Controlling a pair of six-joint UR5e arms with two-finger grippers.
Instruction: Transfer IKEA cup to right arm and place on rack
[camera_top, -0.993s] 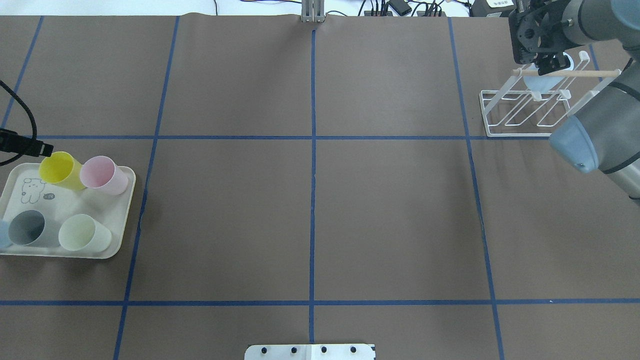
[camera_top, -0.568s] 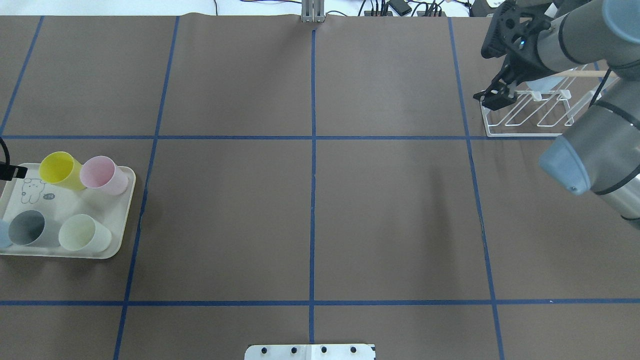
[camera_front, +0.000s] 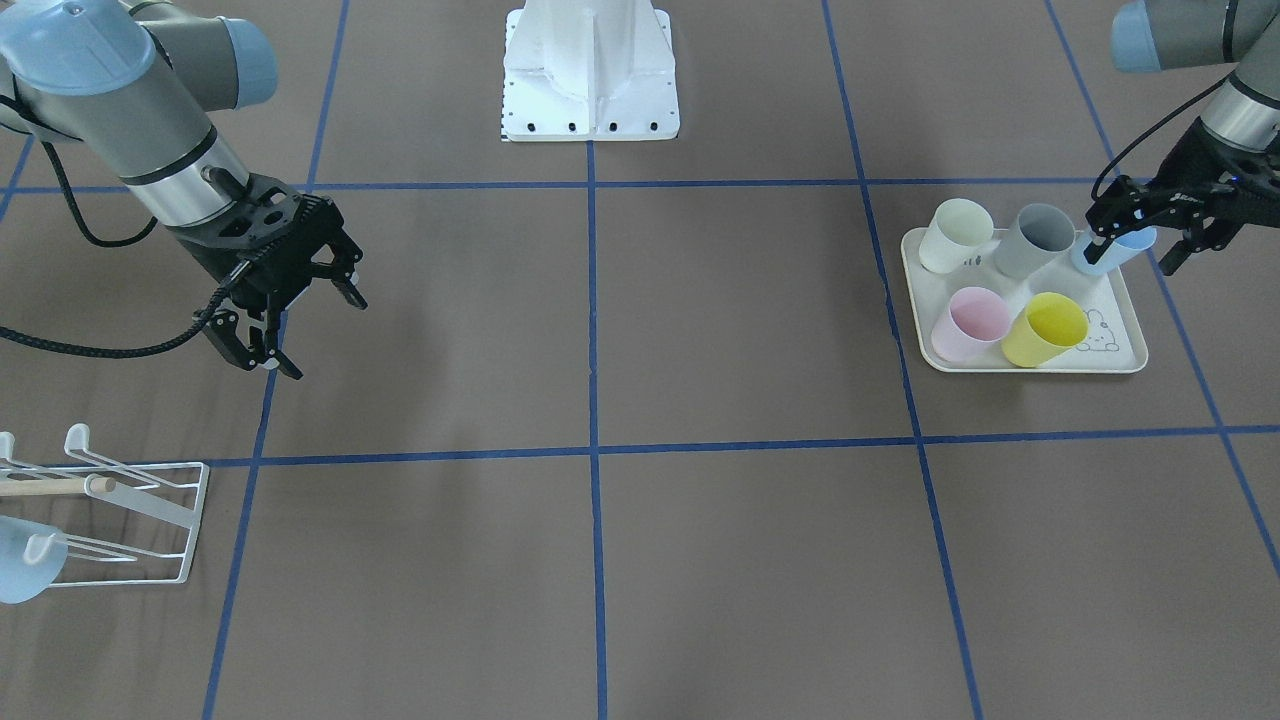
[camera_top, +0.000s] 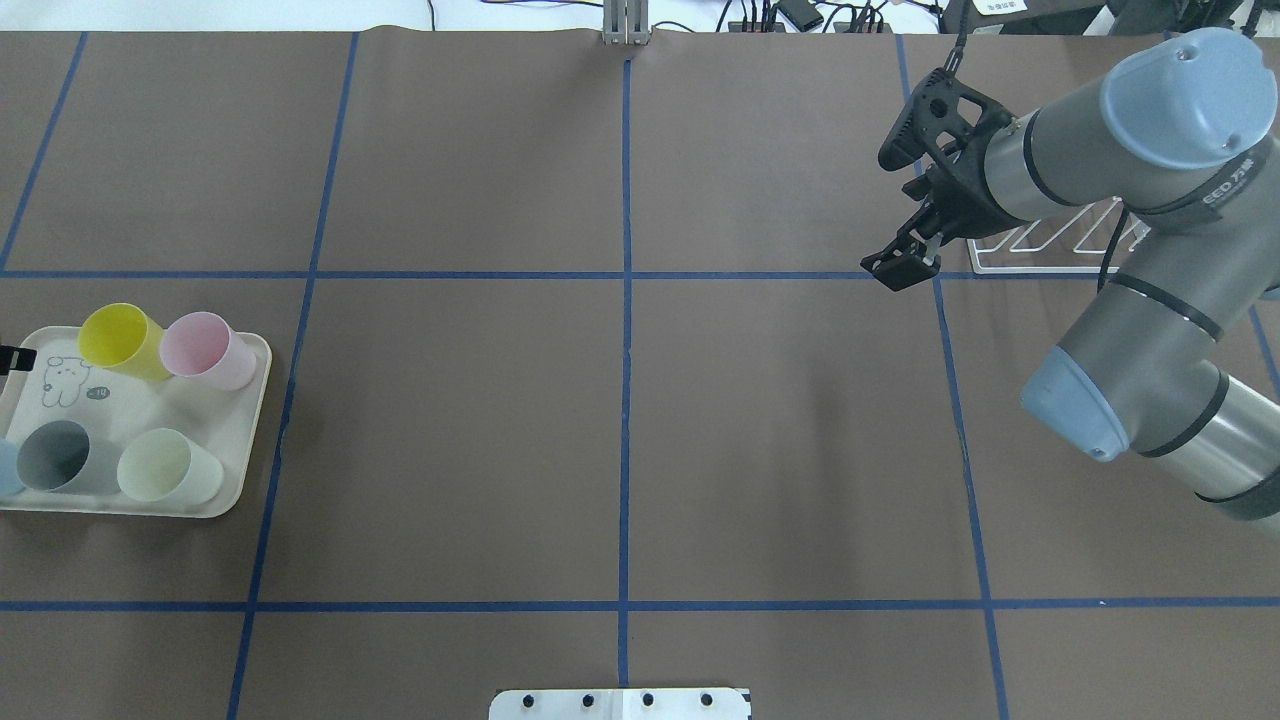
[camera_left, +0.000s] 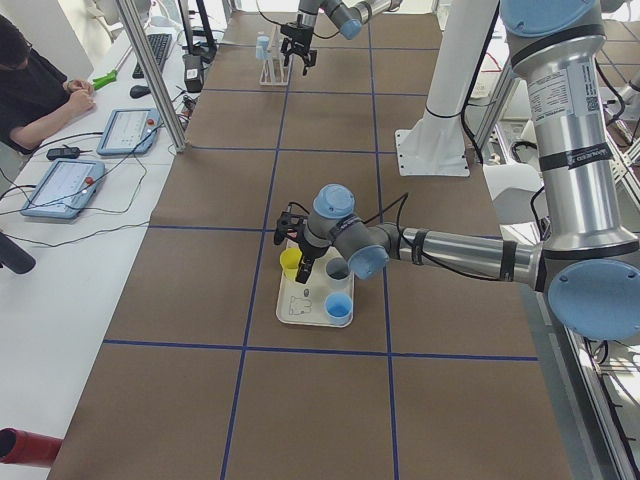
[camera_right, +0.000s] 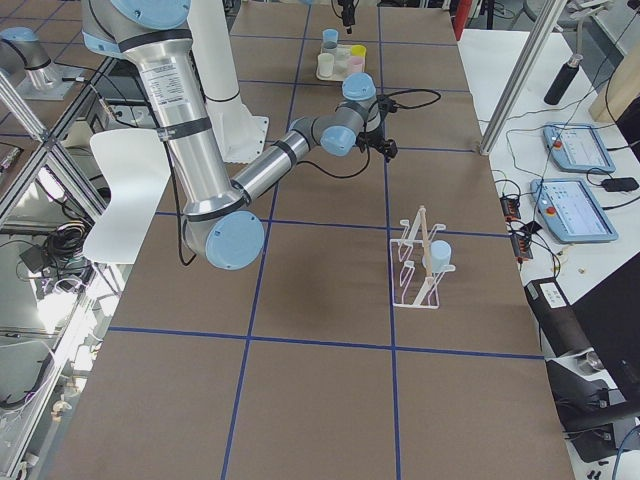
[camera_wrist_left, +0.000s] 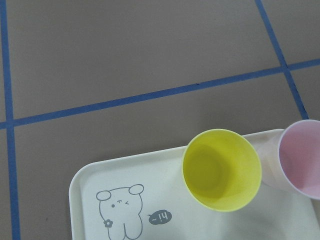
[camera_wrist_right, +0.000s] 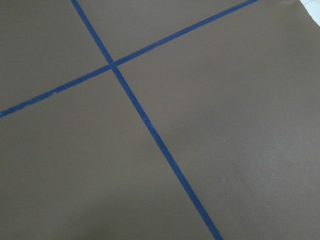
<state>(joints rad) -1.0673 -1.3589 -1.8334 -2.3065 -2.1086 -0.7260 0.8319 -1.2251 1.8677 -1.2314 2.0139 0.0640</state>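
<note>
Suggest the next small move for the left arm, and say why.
Probably lower the left gripper toward the yellow cup on the tray. It looks open near that cup, though still well above it. A second cup already hangs on the rack, and the right gripper is open, empty and clear of it.

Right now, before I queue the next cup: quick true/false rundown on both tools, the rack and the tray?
1. The right tool holds a cup. False: it is open and empty, above the table.
2. A light-blue cup sits on the rack. True.
3. The tray holds five cups. True: yellow cup, pink cup, grey cup, pale-green cup, blue cup.
4. The yellow cup lies on its side. False: it stands mouth up.
5. The left tool is beside the rack. False: it is above the tray, by the yellow cup.
</note>
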